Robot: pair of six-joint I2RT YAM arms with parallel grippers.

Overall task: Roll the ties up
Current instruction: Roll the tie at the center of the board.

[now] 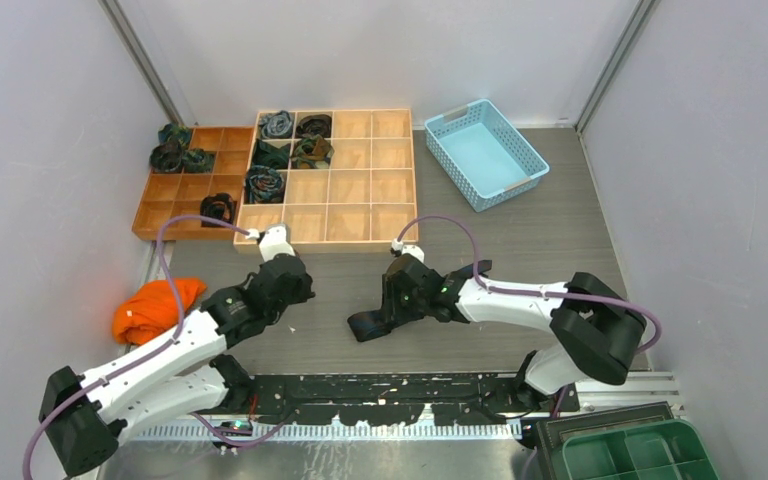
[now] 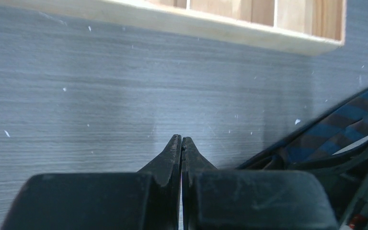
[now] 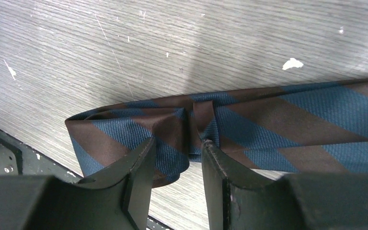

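Note:
A brown tie with blue stripes [image 1: 365,325] lies on the grey table near the front edge, one end folded over [image 3: 139,129]. My right gripper [image 1: 380,315] [image 3: 178,143] is open and straddles that folded end, its fingertips touching the fabric. To the left, my left gripper [image 1: 285,285] [image 2: 181,140] is shut on nothing well above the table. The striped tie [image 2: 345,124] shows at the right edge of its view. Several rolled ties [image 1: 265,185] sit in compartments of the wooden trays.
A pale wooden grid tray [image 1: 360,190] and a darker one [image 1: 175,205] stand at the back left. A light blue basket [image 1: 485,155] is at the back right. An orange cloth [image 1: 155,308] lies at the left. A green bin [image 1: 640,450] sits at the front right.

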